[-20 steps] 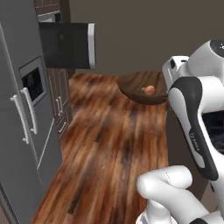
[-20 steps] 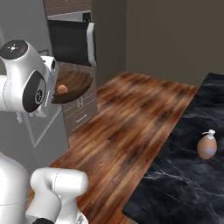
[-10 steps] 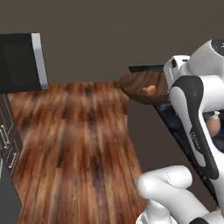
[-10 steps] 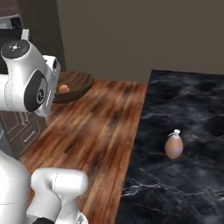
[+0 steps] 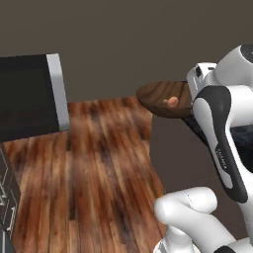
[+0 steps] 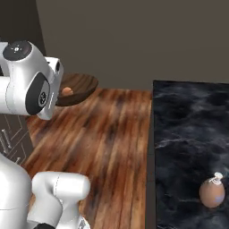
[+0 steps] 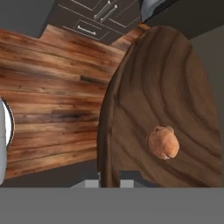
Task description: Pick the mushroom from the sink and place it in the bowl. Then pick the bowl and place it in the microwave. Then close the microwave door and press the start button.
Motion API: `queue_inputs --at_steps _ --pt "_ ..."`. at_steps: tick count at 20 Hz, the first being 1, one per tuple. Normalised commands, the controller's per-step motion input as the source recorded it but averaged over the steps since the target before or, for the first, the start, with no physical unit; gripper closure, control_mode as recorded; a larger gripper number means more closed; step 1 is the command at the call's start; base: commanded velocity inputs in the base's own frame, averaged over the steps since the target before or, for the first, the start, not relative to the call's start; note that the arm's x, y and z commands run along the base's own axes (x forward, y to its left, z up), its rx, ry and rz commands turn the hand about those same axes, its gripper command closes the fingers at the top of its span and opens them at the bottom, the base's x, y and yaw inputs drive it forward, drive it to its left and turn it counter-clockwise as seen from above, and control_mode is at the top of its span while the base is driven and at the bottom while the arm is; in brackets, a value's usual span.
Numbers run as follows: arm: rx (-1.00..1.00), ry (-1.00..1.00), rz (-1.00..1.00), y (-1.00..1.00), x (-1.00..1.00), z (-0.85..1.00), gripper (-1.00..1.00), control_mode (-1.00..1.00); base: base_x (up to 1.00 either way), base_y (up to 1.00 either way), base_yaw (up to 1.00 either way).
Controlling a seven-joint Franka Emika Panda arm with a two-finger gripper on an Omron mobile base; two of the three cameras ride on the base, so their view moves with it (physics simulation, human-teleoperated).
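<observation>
Hand (image 7: 109,183) pinches bowl (image 7: 162,109) rim at frame bottom; mushroom (image 7: 163,142) inside; open door (image 5: 30,96) lies at left.

— What is seen underfoot?
— A wooden plank floor (image 5: 99,168) is shown, streaked brown and orange.
— And to the right?
— A black marbled counter (image 6: 188,134) is seen, with a small brown round object (image 6: 211,193) (white-topped, kind unclear) set on it. Dark drawers with bar handles (image 7: 94,19) are shown too.
</observation>
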Motion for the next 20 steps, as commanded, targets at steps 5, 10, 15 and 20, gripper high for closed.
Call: queue_inputs --at_steps 5,10,15,20 --pt "0.00 0.00 0.00 0.00 0.00 0.00 1.00 1.00 1.00 0.32 -0.06" --pt "0.00 0.00 0.00 0.00 0.00 0.00 1.00 1.00 1.00 0.00 0.00" --pt "0.00 0.00 0.00 0.00 0.00 0.00 1.00 1.00 0.99 0.08 0.00" --pt "0.00 0.00 0.00 0.00 0.00 0.00 1.00 1.00 0.78 0.02 0.19"
